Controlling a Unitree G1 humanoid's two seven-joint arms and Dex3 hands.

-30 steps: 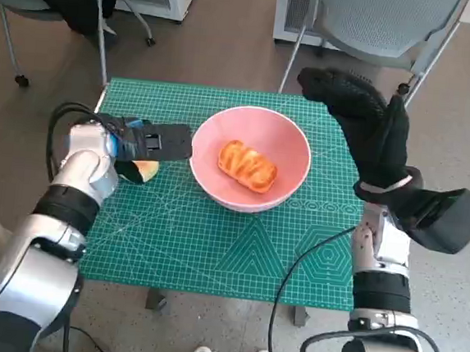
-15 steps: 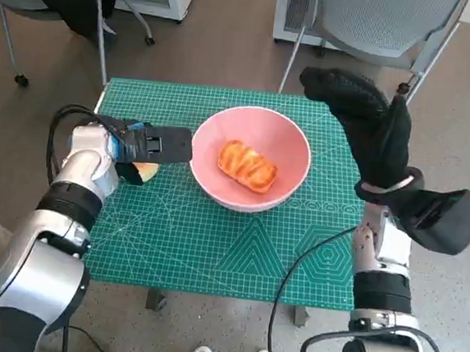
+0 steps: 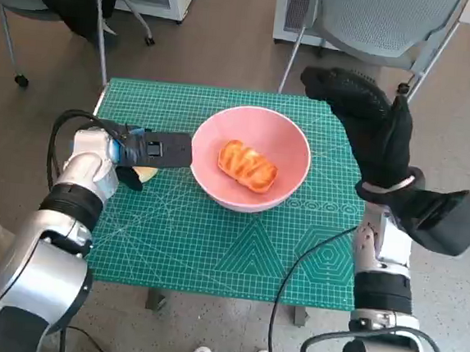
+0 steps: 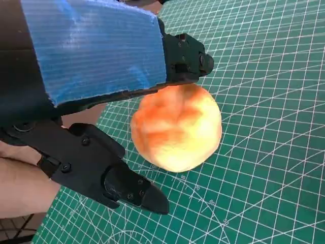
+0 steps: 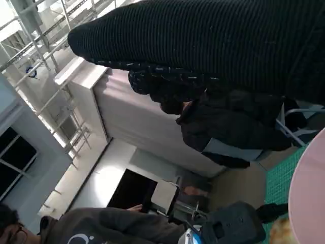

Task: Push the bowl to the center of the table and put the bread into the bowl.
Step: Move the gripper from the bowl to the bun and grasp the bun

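The pink bowl [image 3: 250, 158] sits in the upper middle of the frame, with the bread [image 3: 247, 166] inside. The left hand [image 3: 143, 148] reaches flat toward the bowl's rim over a round bun [image 4: 176, 127] and grips nothing. The right hand [image 3: 363, 125] is raised at upper right with its fingers apart, holding nothing.

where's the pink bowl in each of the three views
Head view: pink bowl at the green mat's middle, bread inside.
Left wrist view: not in it.
Right wrist view: only its pink rim, at the lower right edge.
Shared landmark: the green mat, in all three views.
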